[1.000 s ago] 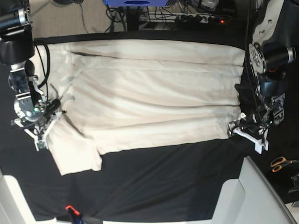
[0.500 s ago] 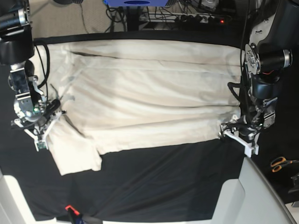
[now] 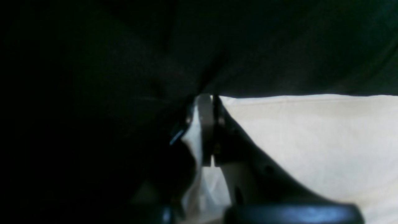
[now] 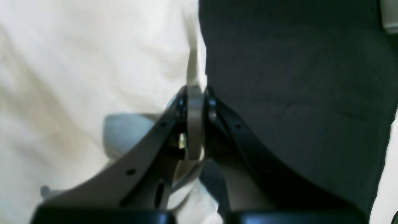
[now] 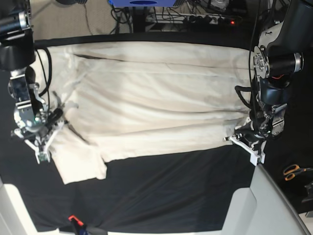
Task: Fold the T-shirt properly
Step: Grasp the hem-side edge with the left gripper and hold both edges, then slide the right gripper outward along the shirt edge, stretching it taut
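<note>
The cream T-shirt (image 5: pixel 156 98) lies spread flat across the black table cloth (image 5: pixel 171 191), with one sleeve pointing to the near left. My left gripper (image 5: pixel 233 139) is at the shirt's near right corner. In the left wrist view this gripper (image 3: pixel 207 105) is shut, pinching the edge of the T-shirt (image 3: pixel 311 140). My right gripper (image 5: pixel 42 155) is at the shirt's left side by the sleeve. The right wrist view shows that gripper (image 4: pixel 195 93) shut on the edge of the T-shirt (image 4: pixel 77 62), beside the black cloth (image 4: pixel 295 77).
Orange-handled scissors (image 5: pixel 293 171) lie at the right edge. A white panel (image 5: pixel 264 205) fills the near right corner. Cables and a power strip (image 5: pixel 205 17) run behind the table. A small orange-tipped tool (image 5: pixel 73 219) sits at the near edge.
My left gripper has moved left onto the shirt's near right corner and closed from open to shut. The right gripper stays shut and has barely moved.
</note>
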Tool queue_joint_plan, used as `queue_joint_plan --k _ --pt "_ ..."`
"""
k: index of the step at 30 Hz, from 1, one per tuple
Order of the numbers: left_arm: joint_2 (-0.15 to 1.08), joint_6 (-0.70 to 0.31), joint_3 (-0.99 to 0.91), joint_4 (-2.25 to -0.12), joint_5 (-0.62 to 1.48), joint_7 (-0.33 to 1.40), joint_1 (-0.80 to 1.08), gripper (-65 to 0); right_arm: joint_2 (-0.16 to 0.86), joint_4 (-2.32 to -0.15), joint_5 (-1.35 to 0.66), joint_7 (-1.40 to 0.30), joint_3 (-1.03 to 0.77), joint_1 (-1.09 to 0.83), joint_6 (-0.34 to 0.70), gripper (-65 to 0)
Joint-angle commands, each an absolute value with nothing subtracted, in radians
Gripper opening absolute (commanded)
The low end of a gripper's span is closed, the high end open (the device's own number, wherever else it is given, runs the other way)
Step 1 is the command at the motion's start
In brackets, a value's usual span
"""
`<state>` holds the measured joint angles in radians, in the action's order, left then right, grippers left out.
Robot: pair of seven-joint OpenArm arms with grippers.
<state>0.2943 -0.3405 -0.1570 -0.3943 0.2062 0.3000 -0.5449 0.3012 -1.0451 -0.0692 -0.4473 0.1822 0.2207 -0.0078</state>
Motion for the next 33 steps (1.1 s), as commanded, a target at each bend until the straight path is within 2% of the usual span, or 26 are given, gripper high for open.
queue_joint_plan --k 1,6,12,22,33 --pt "0.320 -0.343 -0.159 -0.435 0.209 0.278 -0.578 -65.0 0.315 -1.061 -0.059 -0.424 0.166 0.257 -0.013 -64.8" --pt "0.344 -0.343 -0.159 -0.527 0.209 0.341 -0.581 -65.0 0.315 -1.061 -0.058 -0.424 0.085 0.289 -0.013 -64.8" --pt "0.348 -0.344 -0.162 -0.622 0.211 0.367 -0.578 -65.0 0.335 -1.059 -0.058 -0.424 0.085 0.300 -0.013 -64.4" --pt "0.348 -0.346 -0.160 -0.630 0.211 0.367 -0.576 -65.0 0.375 -0.960 -0.058 -0.298 0.088 0.315 -0.004 -64.4" --pt "0.363 -0.348 -0.159 -0.631 0.209 0.367 -0.576 -65.0 0.435 -0.835 -0.056 -0.232 0.088 0.358 0.262 -64.4"
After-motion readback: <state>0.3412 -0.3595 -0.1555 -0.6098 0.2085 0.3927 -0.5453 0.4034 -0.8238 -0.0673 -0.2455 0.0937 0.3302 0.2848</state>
